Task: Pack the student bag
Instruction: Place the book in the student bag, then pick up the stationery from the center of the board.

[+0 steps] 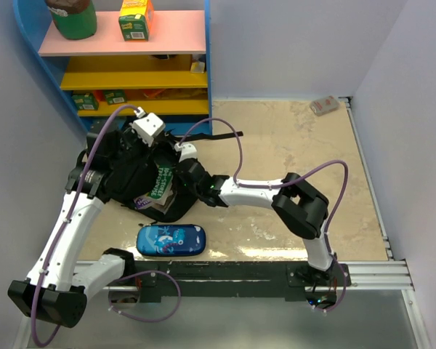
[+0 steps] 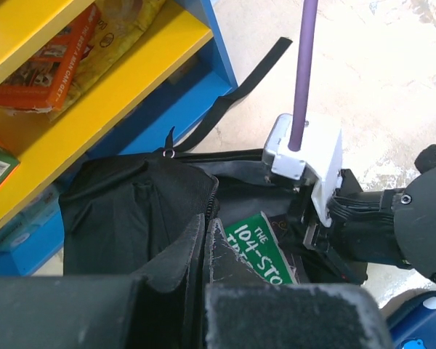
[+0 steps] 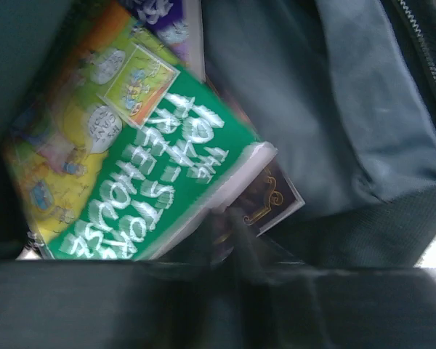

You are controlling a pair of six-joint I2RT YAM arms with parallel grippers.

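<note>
The student bag (image 1: 123, 178), black and soft, lies in front of the shelf with its zip mouth held open. My left gripper (image 1: 147, 147) is shut on the bag's rim fabric (image 2: 182, 251), its fingers (image 2: 163, 262) pressed together on it. A green book (image 1: 160, 182) (image 2: 265, 247) (image 3: 152, 182) lies inside the bag, over a dark book with gold ornament (image 3: 275, 198). My right gripper (image 1: 183, 161) reaches into the mouth. Its blurred fingertips (image 3: 236, 236) sit at the dark book's edge, and their gap is unclear. Grey lining (image 3: 349, 109) surrounds the books.
A blue pencil case (image 1: 171, 240) (image 2: 421, 323) lies on the floor near the arms' bases. The blue and yellow shelf (image 1: 131, 80) (image 2: 131, 94) stands right behind the bag, with boxes on it. A small packet (image 1: 325, 105) lies far right. White walls close both sides.
</note>
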